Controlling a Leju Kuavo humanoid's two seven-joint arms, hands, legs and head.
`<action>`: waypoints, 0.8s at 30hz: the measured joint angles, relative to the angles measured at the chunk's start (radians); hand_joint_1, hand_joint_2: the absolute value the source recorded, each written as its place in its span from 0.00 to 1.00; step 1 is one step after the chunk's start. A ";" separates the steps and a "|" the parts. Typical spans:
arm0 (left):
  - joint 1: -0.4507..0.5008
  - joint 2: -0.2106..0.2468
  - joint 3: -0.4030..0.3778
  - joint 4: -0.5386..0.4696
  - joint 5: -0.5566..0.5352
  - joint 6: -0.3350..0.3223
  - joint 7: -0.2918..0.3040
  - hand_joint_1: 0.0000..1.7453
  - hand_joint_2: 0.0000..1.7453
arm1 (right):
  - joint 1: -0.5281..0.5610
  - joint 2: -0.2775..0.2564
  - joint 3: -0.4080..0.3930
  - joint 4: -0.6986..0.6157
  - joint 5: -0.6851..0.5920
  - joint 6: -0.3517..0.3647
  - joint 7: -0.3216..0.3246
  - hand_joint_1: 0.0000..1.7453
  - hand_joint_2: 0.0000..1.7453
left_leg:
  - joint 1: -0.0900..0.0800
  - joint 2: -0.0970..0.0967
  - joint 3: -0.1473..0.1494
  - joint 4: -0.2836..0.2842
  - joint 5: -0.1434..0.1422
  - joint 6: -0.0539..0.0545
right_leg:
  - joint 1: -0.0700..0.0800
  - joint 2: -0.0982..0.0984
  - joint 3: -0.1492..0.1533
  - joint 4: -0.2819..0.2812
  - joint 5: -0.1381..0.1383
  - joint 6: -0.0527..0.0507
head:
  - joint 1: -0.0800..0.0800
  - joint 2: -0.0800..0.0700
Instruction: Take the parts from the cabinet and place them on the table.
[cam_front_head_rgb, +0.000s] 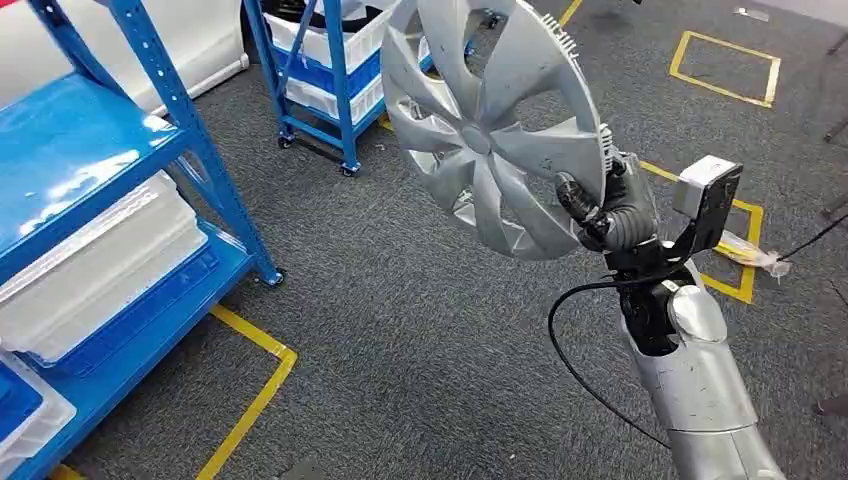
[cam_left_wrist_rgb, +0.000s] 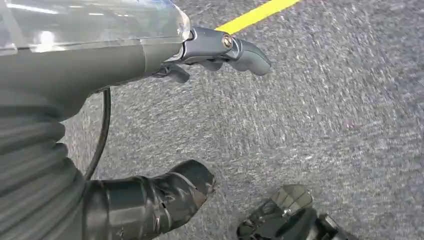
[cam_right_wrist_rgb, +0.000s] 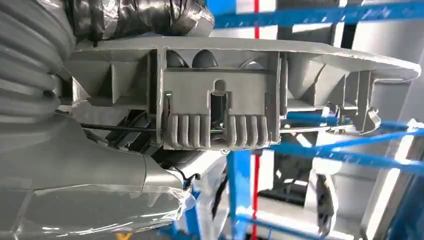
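While no table appears in any view, the item catalogued is one silver plastic wheel cover with swept spokes and a clipped rim (cam_front_head_rgb: 490, 125), held off the grey carpet floor (cam_front_head_rgb: 400, 330) in mid-air.

Holder: right hand (cam_front_head_rgb: 605, 215), fingers wrapped on the cover's lower rim edge, thumb on the face side. In the right wrist view the ribbed grey clip block on the cover's back (cam_right_wrist_rgb: 215, 107) sits directly against that hand (cam_right_wrist_rgb: 65, 125). The disc extends up and to the robot's left from the grip, its face tilted toward the head camera, so nearly all of it hangs beyond the fingers.

Left hand (cam_left_wrist_rgb: 150, 125): holds nothing, fingers apart, hanging over the carpet near a yellow floor stripe (cam_left_wrist_rgb: 257, 14).

Surroundings: blue steel shelving rack with white lidded bins (cam_front_head_rgb: 100, 240) at the robot's left; a second blue wheeled rack with white trays (cam_front_head_rgb: 325, 70) behind the cover.

Judgement: the part is out of the cabinet and in carriage. Placement falls to the right arm, and the overhanging disc will need laying flat once the table is reached.
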 joint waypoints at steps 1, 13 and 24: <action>-0.001 0.000 0.000 0.000 0.000 0.000 0.000 0.00 1.00 | 0.000 0.000 0.000 0.000 0.000 0.000 0.000 1.00 1.00 | 0.000 0.011 0.003 0.000 -0.003 -0.001 | 0.001 -0.004 0.031 -0.065 0.043 -0.003 | 0.000 0.000; -0.001 -0.003 -0.001 -0.001 -0.001 0.000 0.000 0.00 1.00 | -0.009 0.002 0.000 -0.011 0.001 0.002 -0.001 1.00 1.00 | -0.005 -0.024 -0.080 0.224 -0.131 -0.039 | 0.018 -0.002 0.169 -0.313 0.114 -0.066 | -0.001 0.000; -0.004 -0.005 -0.002 -0.001 -0.005 0.003 0.003 0.00 1.00 | -0.005 -0.003 0.000 -0.011 0.002 0.003 0.000 1.00 1.00 | 0.006 -0.067 -0.015 0.005 0.013 -0.014 | 0.006 0.121 0.142 -0.268 0.089 -0.024 | -0.001 0.000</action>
